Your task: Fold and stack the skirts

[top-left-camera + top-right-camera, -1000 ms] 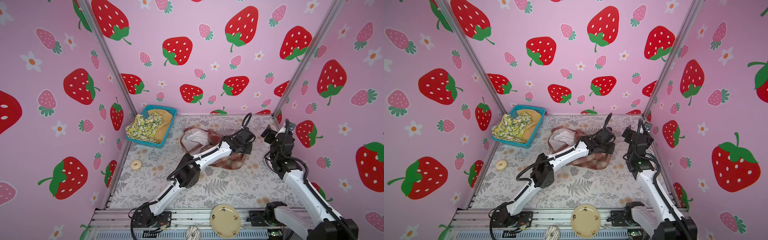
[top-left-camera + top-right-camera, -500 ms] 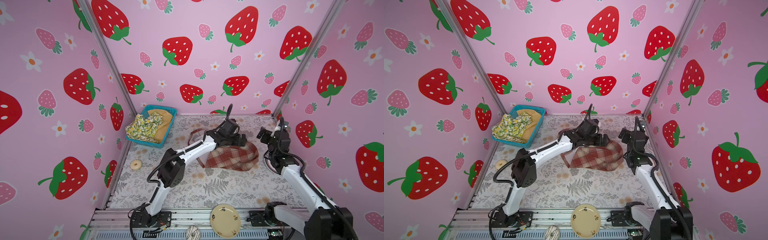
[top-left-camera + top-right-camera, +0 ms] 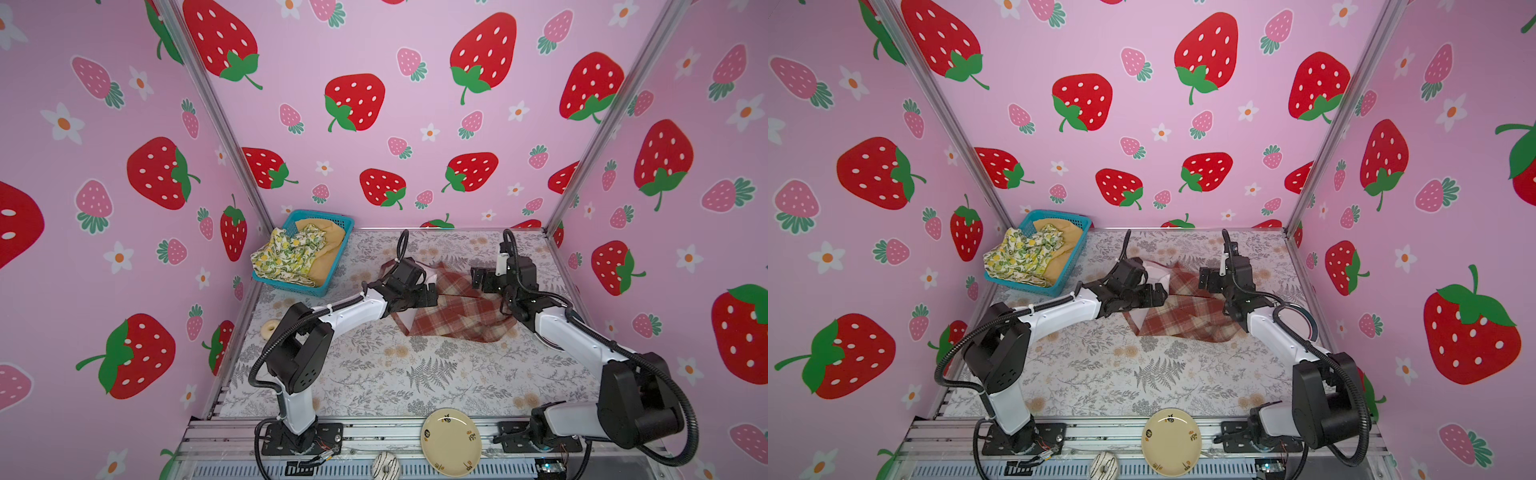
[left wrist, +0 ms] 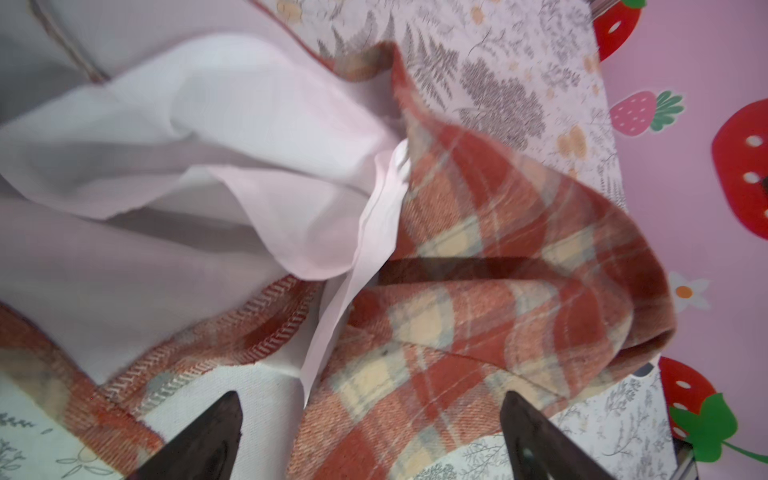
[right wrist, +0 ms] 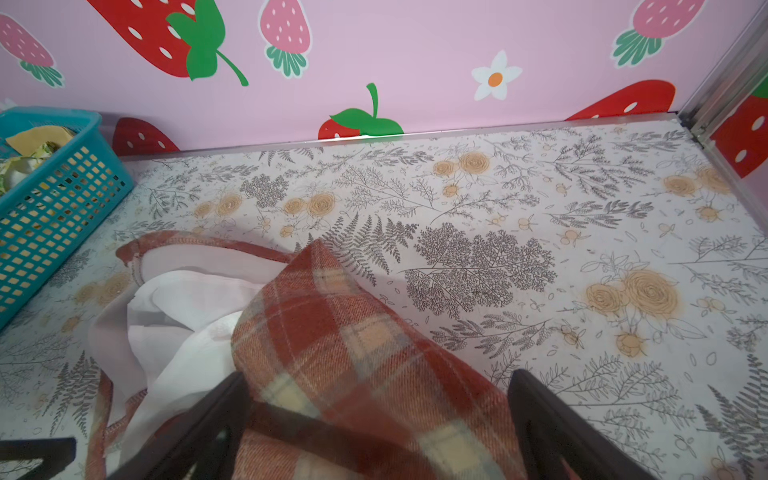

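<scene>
The plaid skirt (image 3: pixel 457 318) is lying crumpled mid-frame in both top views, long axis running from upper left, white underside showing, to lower right. My left gripper (image 3: pixel 430 296) is reaching in from lower left, pointing right, jaws spread wide, gripping nothing. My right gripper (image 3: pixel 478 279) is facing it from the right, equally wide, hovering well above the plaid. The lemon skirt (image 3: pixel 286 257) and mustard skirt (image 3: pixel 328 259) are sitting in the basket (image 3: pixel 291 285), upper left.

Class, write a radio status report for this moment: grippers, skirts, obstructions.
Left gripper open, right gripper open, both at plaid skirt. Rumpled on table, lining showing. Lemon skirt, mustard skirt in basket. No obstruction seen.
</scene>
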You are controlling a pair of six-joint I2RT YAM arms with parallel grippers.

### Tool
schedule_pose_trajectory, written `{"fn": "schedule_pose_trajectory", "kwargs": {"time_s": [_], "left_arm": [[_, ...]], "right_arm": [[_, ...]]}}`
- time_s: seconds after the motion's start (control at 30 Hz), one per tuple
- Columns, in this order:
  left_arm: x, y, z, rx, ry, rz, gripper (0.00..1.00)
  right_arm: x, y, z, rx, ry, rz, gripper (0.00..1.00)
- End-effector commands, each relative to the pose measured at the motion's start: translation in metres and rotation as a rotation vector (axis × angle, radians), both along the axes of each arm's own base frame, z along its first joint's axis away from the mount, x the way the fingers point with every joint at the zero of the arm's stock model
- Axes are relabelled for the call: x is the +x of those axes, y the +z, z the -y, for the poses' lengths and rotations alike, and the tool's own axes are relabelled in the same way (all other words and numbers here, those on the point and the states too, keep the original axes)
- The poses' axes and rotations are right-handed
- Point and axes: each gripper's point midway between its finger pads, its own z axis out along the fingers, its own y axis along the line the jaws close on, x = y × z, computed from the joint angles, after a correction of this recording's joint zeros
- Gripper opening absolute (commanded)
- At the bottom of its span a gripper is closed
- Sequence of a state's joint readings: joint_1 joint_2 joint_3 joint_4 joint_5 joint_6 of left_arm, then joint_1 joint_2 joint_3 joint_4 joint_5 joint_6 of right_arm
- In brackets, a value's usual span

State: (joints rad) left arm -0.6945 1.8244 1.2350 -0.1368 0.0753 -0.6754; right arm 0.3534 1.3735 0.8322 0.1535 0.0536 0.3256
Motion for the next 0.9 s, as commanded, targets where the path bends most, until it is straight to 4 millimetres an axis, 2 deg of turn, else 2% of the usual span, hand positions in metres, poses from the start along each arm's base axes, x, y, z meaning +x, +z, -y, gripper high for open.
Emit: {"fn": "schedule_pose_trajectory", "kwargs": {"time_s": [0.0, 0.13, 0.4, 0.6, 0.7, 0.87], "left_arm": [[0.004, -0.002, 0.003, -0.030, 0.014, 0.013, 0.97], [0.003, -0.002, 0.007, -0.048, 0.009, -0.007, 0.96], [-0.006, 0.033, 0.015, -0.124, 0.071, -0.023, 0.97], [-0.013, 0.047, 0.022, -0.146, 0.194, -0.059, 0.97], [-0.013, 0.044, 0.030, -0.181, 0.276, -0.090, 0.97], [-0.003, 0.024, 0.049, -0.215, 0.348, -0.126, 0.93]], "right_arm": [[-0.001, 0.003, -0.003, 0.019, 0.004, -0.006, 1.00], [-0.009, -0.003, 0.002, -0.008, -0.004, -0.020, 1.00], [-0.029, -0.014, 0.020, -0.053, -0.055, -0.025, 1.00], [-0.040, -0.016, 0.028, -0.026, -0.095, -0.022, 1.00], [-0.042, -0.016, 0.031, -0.022, -0.112, -0.022, 1.00], [-0.043, -0.017, 0.032, -0.012, -0.115, -0.022, 1.00]]}}
